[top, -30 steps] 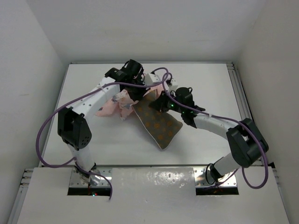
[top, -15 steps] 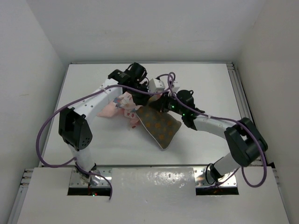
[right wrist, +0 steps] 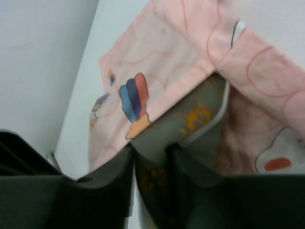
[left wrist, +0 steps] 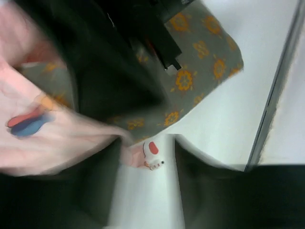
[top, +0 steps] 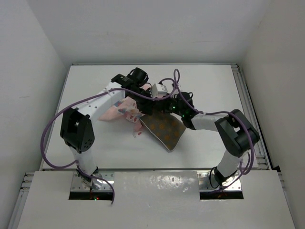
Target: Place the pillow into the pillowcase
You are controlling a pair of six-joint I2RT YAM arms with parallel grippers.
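On the table [top: 214, 86], the pillow [top: 164, 130] seems deeper in the pillowcase [top: 119, 107].

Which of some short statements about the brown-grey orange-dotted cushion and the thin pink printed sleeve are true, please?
1. The brown-grey, orange-dotted cushion is wholly inside the thin pink printed cloth sleeve. False: most of it is outside, uncovered.
2. Seen from above, the sleeve lies right of the cushion. False: left of it.
3. The right wrist view shows a piped cushion corner under the sleeve's edge. True.
4. Cushion fabric sits between the right gripper's fingers. True.
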